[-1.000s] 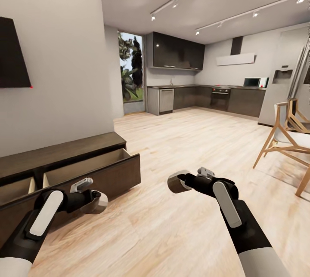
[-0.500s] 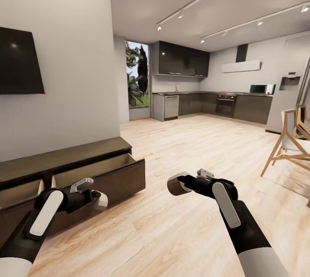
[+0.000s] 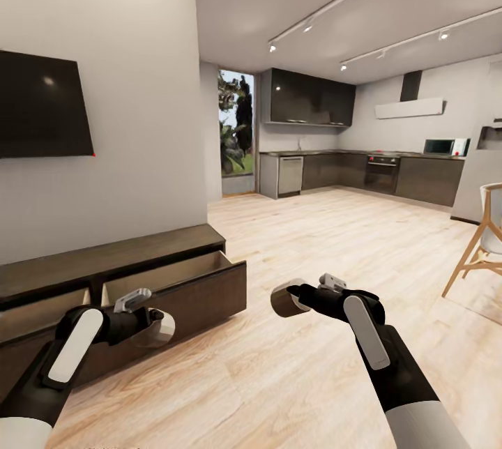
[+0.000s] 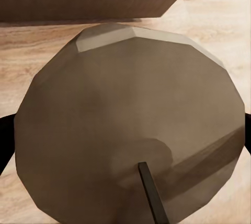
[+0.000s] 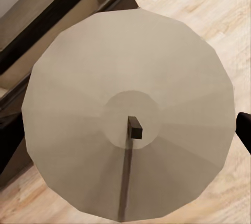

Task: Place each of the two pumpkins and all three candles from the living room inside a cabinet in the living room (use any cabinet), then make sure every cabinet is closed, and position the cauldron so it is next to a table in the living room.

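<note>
A candle [image 4: 130, 130] sits in the left end effector [image 3: 155, 327], wick end toward the wrist camera, dark fingers pinched against its sides; a second candle [image 5: 128, 114] is clamped the same way in the right end effector [image 3: 289, 298], a black finger [image 5: 244, 130] showing at each side edge; each is held out low and level in front, above the floor [image 3: 279, 365], I'd say for carrying to storage; the cabinet [image 3: 139, 282] stands just to the left along the wall, its end drawer [image 3: 178, 288] pulled out with the pale inside open, and a neighbouring section looks open too, ready to receive them; the left one is nearest the drawer front; above hangs a TV [image 3: 42, 104]; beyond lie the kitchen [image 3: 348, 170] and a chair [image 3: 481, 240]; both candles appear not yet stowed
</note>
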